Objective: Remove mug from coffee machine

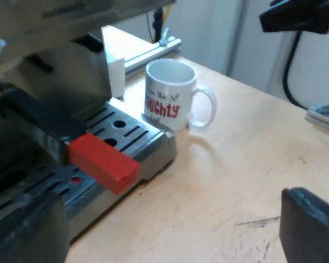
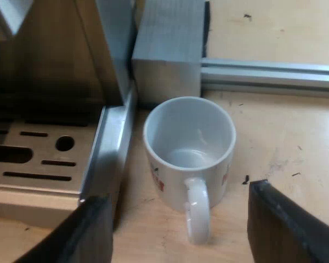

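A white mug (image 1: pixel 170 96) with red lettering stands upright on the wooden table, close against the corner of the espresso machine's drip tray (image 1: pixel 148 145). Looking down into the mug (image 2: pixel 189 139), I see it is empty, with its handle (image 2: pixel 197 211) pointing toward my right gripper (image 2: pixel 178 219). That gripper is open, one finger on each side of the handle, a little short of the mug body. My left gripper (image 1: pixel 164 224) is open above the table beside the tray, well back from the mug. The holder's red handle end (image 1: pixel 101 161) sticks out over the tray.
A grey block (image 2: pixel 167 49) and an aluminium rail (image 2: pixel 268 74) lie on the table just behind the mug. The slotted drip tray (image 2: pixel 38 159) borders the mug on one side. Bare wooden table (image 1: pixel 236 175) stretches away on the other. A black part of the other arm (image 1: pixel 301 16) hangs above.
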Controlling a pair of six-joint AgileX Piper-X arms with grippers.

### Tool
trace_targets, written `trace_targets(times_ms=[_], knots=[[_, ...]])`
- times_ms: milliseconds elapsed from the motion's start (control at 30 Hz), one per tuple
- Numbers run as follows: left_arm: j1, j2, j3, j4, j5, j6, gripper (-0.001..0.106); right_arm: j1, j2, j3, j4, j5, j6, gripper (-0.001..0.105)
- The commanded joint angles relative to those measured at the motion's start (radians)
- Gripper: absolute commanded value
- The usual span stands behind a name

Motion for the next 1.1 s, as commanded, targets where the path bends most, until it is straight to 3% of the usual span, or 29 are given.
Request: trace_targets(times_ms=[33, 200, 433, 600, 867, 1100], knots=[[-0.002, -0.005, -0.047, 0.054, -0.04, -0.022, 0.08, 0.002, -0.009, -0.065, 0.07, -0.061, 0.004, 0.057], [0.007, 0.066, -0.122, 0.069, -0.083, -0.115, 0.08, 0.002, 0.044, -0.199, 0.183, -0.077, 0.004, 0.057], [0.083, 0.25, -0.24, 0.069, -0.082, -0.116, 0.08, 0.002, 0.155, -0.346, 0.202, -0.088, 0.004, 0.057], [0.233, 0.376, -0.335, 0.069, 0.001, -0.11, 0.08, -0.048, 0.257, -0.435, 0.241, -0.14, 0.004, 0.057], [0.384, 0.4, -0.389, 0.104, 0.003, -0.105, 0.08, -0.299, 0.3, -0.451, 0.241, -0.269, 0.011, 0.057], [0.412, 0.4, -0.401, 0.227, -0.123, -0.01, 0.08, -0.511, 0.295, -0.451, 0.267, -0.356, -0.088, 0.056]])
